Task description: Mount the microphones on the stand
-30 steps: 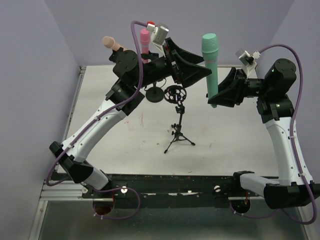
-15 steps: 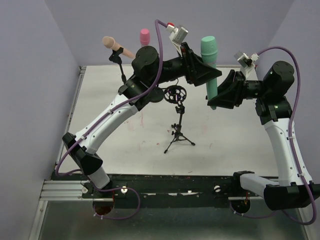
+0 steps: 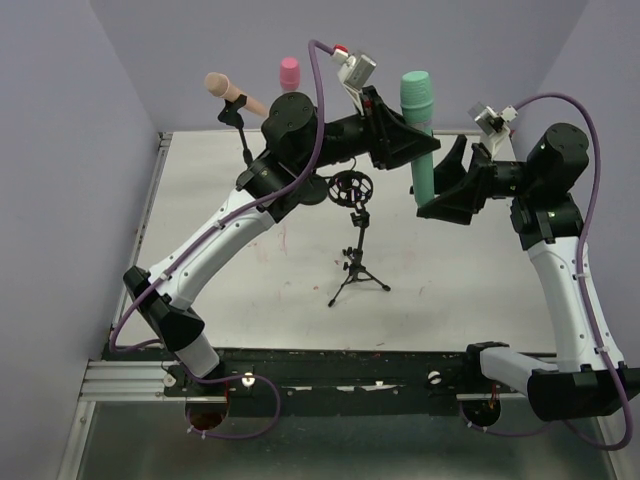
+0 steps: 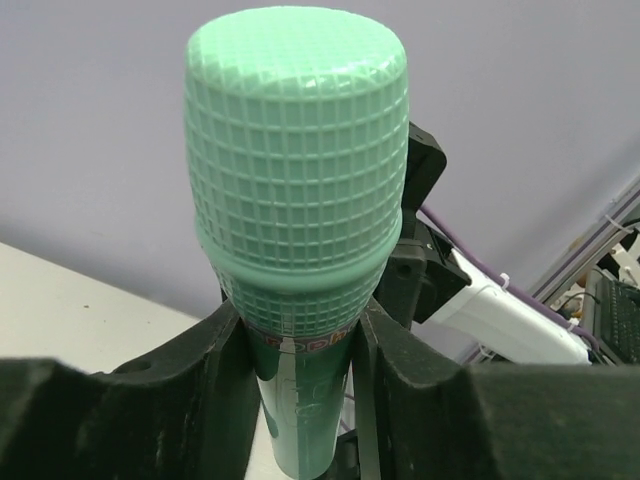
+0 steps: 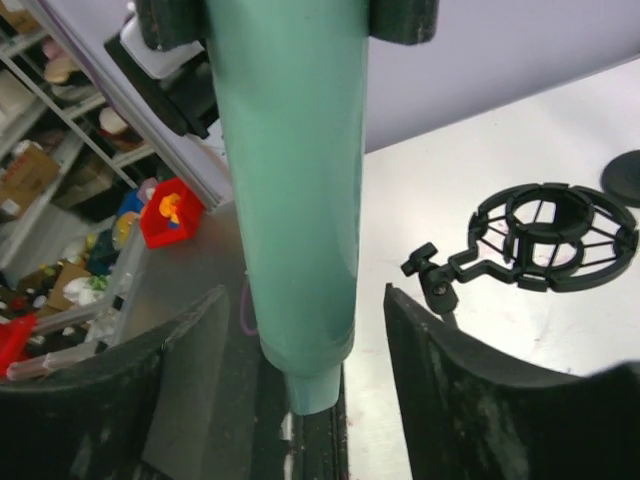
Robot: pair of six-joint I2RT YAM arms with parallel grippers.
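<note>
3 small plastic handheld microphones show from above. The mint green microphone with a gridded round head and tapered handle (image 3: 417, 115) is held upright in the air over the back part of the white bench (image 3: 470, 290), just right of centre. It is to the right of, and higher than, the black tripod stand (image 3: 358, 265) with its round cage-like mount ring (image 3: 350, 187).

The left arm (image 3: 230, 230) reaches across from the left. Its jaws are closed on this microphone (image 4: 295, 180) just under the head, with 1 black pad pressed against each side of the neck.

The right arm (image 3: 560, 270) comes in from the right with its jaws spread wide. In the right wrist view the lower handle (image 5: 290, 180) hangs between them with a clear gap on both sides, and the mount ring (image 5: 545, 235) lies further right.

The peach-tan microphone (image 3: 228, 90) sits tilted, head up and to the left, in the clip of a thin black upright stand (image 3: 244, 140) at the far left of the bench. Only the rounded head of the pink microphone (image 3: 289, 72) shows above the left arm, and what carries it is hidden.
</note>
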